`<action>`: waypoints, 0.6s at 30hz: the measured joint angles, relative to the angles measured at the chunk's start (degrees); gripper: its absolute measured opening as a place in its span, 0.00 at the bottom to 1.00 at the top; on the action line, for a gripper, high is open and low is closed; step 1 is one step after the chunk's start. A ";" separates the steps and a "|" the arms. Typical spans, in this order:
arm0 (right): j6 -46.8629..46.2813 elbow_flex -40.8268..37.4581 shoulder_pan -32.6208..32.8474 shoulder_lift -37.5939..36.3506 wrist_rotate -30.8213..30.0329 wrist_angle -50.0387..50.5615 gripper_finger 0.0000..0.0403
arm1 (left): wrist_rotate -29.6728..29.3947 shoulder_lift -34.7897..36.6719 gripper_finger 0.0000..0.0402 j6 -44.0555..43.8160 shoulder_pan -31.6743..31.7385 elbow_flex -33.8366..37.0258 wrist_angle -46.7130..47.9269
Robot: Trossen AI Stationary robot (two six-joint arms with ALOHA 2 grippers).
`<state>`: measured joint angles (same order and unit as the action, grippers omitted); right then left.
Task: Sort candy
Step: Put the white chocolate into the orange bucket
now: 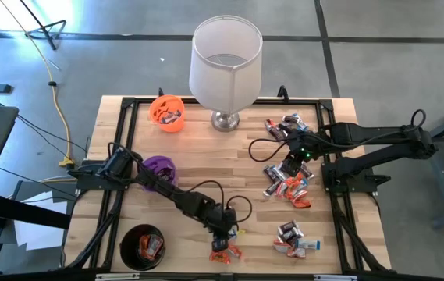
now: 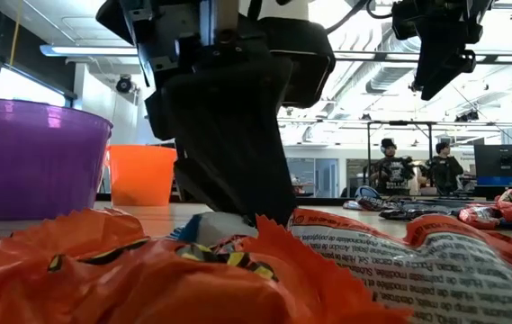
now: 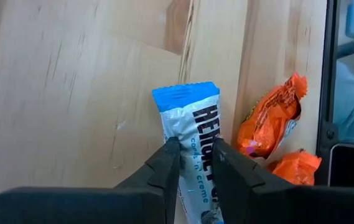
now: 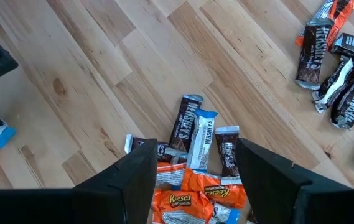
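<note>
My left gripper [image 1: 222,242] is low at the table's front edge, shut on a white-and-blue candy bar [image 3: 186,106] that lies on the wood. Its fingers [image 3: 167,168] press the wrapper from both sides. Two orange candies [image 3: 270,118] lie right beside the bar, and orange wrappers [image 2: 148,270] fill the front of the low view. My right gripper [image 4: 192,180] hovers open above a pile of brown, white-blue and orange candy [image 4: 195,143] at the table's right [image 1: 288,187]. More candy lies at the back right [image 1: 292,125] and front right [image 1: 296,238].
An orange cup [image 1: 167,113] stands at the back left, a purple cup [image 1: 159,168] at mid left, and a black cup [image 1: 143,246] holding candy at the front left. A white lampshade on a metal foot [image 1: 225,62] stands at the back centre.
</note>
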<state>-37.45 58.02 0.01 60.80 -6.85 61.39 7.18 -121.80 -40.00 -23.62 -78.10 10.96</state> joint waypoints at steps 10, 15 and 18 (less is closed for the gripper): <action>0.00 0.00 0.02 0.00 -0.02 0.00 0.52 | -0.81 -0.07 0.04 -4.45 -0.07 0.06 -1.71; 0.00 -0.02 0.02 0.00 0.00 0.00 0.52 | -3.26 -0.04 0.01 -8.39 -0.31 0.03 -1.74; 0.00 0.00 0.00 0.00 0.00 -0.02 0.52 | -4.25 0.52 0.00 -11.44 -0.46 0.03 -0.85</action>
<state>-37.45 58.02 0.01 60.80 -6.86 61.36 2.93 -121.28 -51.43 -24.08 -78.06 10.11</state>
